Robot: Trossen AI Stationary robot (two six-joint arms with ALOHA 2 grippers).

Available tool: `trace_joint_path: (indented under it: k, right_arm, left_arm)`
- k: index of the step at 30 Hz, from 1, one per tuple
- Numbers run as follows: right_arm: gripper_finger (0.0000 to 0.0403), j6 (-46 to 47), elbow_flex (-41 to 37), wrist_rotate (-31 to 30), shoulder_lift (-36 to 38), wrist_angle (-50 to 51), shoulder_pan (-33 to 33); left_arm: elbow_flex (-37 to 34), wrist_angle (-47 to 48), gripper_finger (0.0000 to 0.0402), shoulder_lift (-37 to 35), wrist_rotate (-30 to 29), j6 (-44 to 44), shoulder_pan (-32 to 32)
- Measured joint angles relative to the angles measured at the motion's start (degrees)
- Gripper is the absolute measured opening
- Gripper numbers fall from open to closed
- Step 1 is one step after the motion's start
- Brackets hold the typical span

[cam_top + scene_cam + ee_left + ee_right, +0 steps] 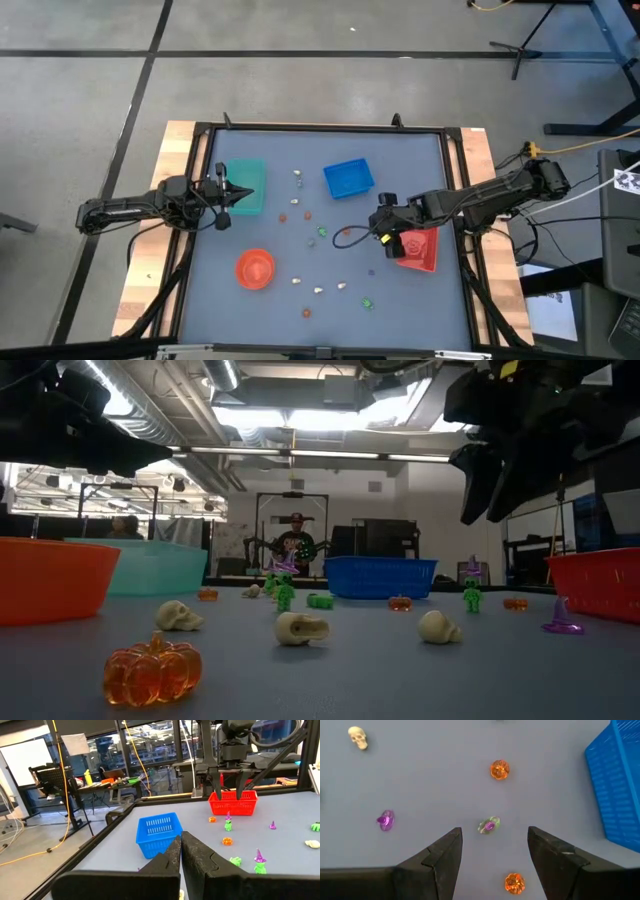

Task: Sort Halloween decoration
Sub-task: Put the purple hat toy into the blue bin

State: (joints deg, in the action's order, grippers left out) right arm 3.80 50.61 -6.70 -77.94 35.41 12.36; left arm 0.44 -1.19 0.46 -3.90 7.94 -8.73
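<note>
The right pincer (pixel 492 865) hangs open above the counter (pixel 420 300), fingers pointing down over a small green-and-purple trinket (pixel 489 825). The left pincer (pixel 228 195) is closed by the teal tray (pixel 250 178).

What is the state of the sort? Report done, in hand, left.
Done: nothing visibly sorted; the blue tray looks empty. In hand: nothing held. The right gripper is open, above a green and purple trinket; the left gripper is shut by the teal tray. Left: skulls, pumpkins and the other trinkets scattered on the table.
</note>
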Motion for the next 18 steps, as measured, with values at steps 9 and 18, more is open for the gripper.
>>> trace_joint_path:
  k: [9,18]
  right_arm:
    - [0.0225,15.77,0.0,-1.36,0.01,-0.79,0.05]
    - [0.0225,23.43,0.0,-4.76,-0.26,-3.3,0.85]
  left_arm:
    - [0.0,0.02,0.0,-0.01,0.39,-0.39,0.02]
    - [-0.01,0.02,0.0,-0.01,0.42,-6.16,0.01]
